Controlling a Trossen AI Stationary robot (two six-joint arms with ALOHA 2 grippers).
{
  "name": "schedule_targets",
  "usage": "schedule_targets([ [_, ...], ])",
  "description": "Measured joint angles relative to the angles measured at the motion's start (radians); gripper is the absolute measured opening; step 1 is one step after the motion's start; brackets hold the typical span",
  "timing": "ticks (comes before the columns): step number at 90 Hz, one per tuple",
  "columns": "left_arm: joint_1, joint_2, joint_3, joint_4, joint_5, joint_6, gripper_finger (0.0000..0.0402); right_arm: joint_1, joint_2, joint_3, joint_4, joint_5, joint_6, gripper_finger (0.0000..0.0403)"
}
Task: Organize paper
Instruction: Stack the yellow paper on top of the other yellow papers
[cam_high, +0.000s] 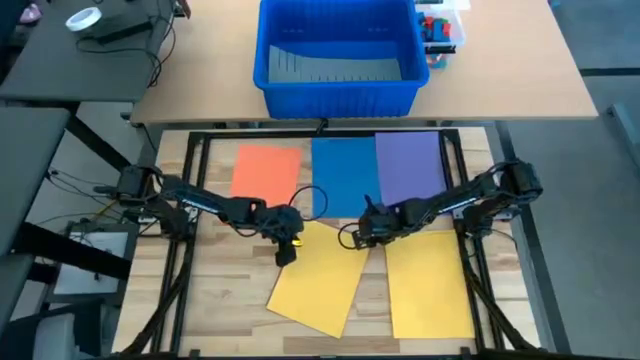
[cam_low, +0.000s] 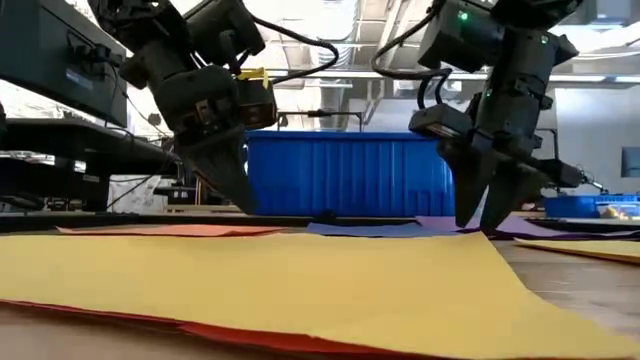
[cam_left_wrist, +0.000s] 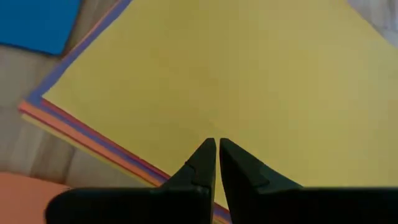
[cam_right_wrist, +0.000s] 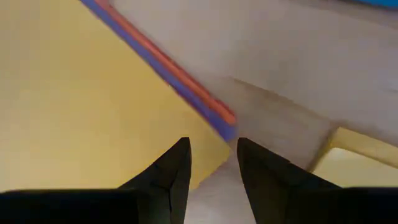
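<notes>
A tilted stack of paper with a yellow top sheet lies on the wooden table near the front. Purple, red and orange edges show under it. An orange sheet, a blue sheet and a purple sheet lie flat side by side farther back, and another yellow sheet lies at the right. My left gripper is shut, its tips low over the stack's left edge. My right gripper is open, its fingers on either side of the stack's far right corner. My left gripper points its shut fingertips slanting down onto the yellow top sheet, close to the stack's left edge; whether they touch the paper, I cannot tell. My right gripper's fingers reach down beside the stack's corner; whether they touch it, I cannot tell.
A big blue plastic bin stands on the far table, with a clear box of small parts to its right and a tape roll at the far left. Black frame rails border the wooden table.
</notes>
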Motion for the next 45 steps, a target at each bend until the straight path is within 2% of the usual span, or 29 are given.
schedule_targets([
  [24,0.0,0.0,0.0,0.047,0.0,-0.002,0.0006,0.008,0.0,0.0,0.018,-0.006,0.0,0.0123],
  [45,-0.006,0.0,0.0,0.091,0.001,-0.015,0.0006,0.027,0.0,0.0,0.121,-0.03,-0.001,0.0123],
])
